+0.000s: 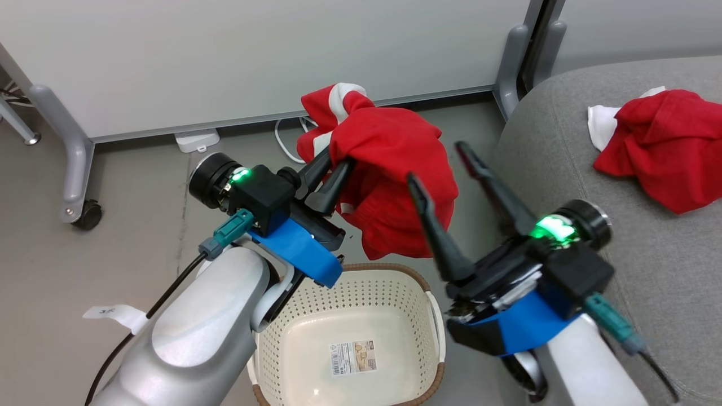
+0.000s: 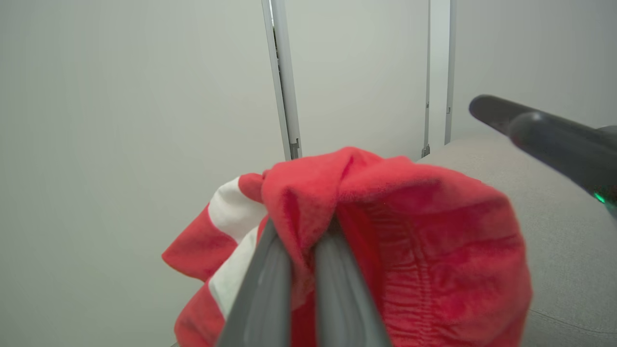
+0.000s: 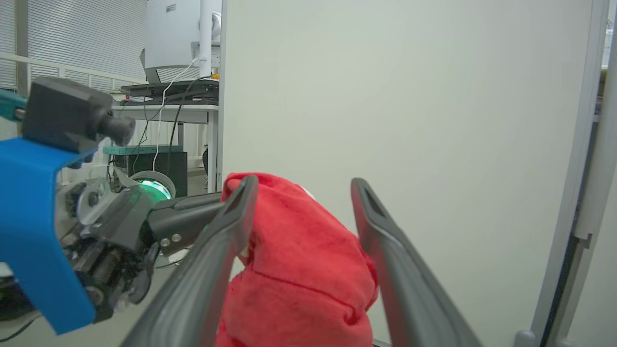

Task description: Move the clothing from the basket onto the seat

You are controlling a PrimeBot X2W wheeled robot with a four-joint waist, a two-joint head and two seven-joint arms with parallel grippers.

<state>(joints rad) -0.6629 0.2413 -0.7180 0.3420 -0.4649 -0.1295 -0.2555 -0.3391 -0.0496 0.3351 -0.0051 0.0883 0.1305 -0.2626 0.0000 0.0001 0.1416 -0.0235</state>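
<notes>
The left fingers [image 1: 337, 180] are pinched tight on a fold of 1 garment [image 1: 395, 169], which hangs bunched in the air above the far rim of the basket [image 1: 389, 299], near the rounded corner of the seat [image 1: 564, 169]. It is soft, fleecy and bright red (a gathered, ribbed edge shows in the left wrist view). The other garment [image 1: 665, 146] lies crumpled on the seat, red with a white scrap at its left. The right fingers [image 1: 420, 200] stand wide apart with no grip on anything. The hanging cloth shows between them in the right wrist view, and I cannot tell whether it touches them.

The head view gives the basket on the floor, a paper label [image 1: 352, 357] on its bottom. The left wrist view gives the white bands [image 2: 231, 212] close up. The right wrist view gives a pale partition [image 3: 409, 120] and a desk [image 3: 164, 96] with cables beyond.
</notes>
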